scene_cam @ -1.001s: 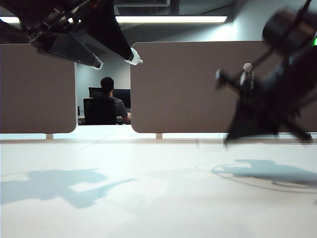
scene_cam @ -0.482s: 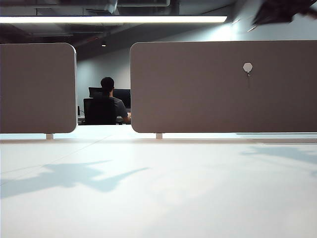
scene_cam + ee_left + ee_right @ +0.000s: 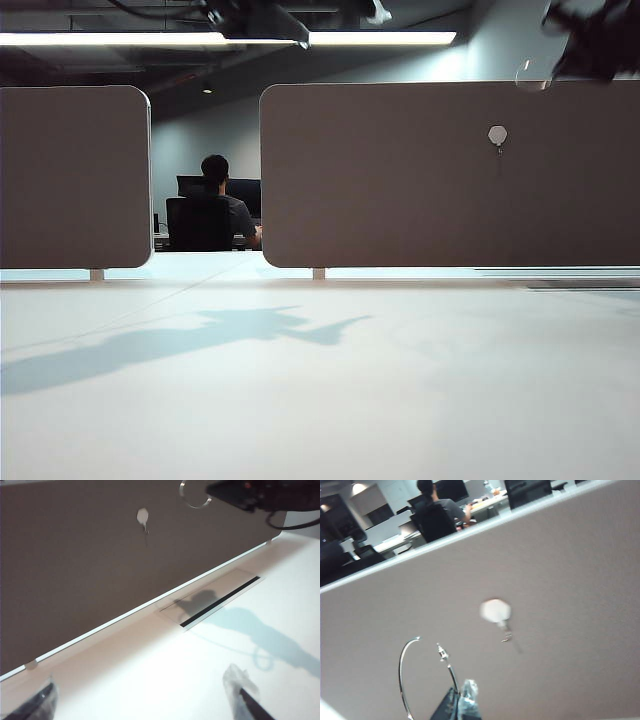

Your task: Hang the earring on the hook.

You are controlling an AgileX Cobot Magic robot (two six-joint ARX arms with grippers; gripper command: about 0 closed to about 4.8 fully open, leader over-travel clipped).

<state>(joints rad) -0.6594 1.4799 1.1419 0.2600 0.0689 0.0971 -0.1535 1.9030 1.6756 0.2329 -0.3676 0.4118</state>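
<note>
Earring (image 3: 422,672) in right hand (image 3: 457,702), near hook (image 3: 496,611).

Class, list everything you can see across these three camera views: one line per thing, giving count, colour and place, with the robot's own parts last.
Table: one, white, foreground.
Panels: two, grey-brown, upright at the table's far edge.
Hook: one, pale grey plate with a small dark prong, on the right-hand panel.
Earring: one, silver hoop, held by the right tool up near that panel's top edge, not on the hook.
Slot: one, dark strip in a clear plate, on the table below the hook.
Person: one, dark hair, seated at a monitor beyond the gap between the panels.
Ceiling light: one, white strip.
Left tool: one, dark, open, above the table.
Right tool: one, dark, shut on the earring.
</note>
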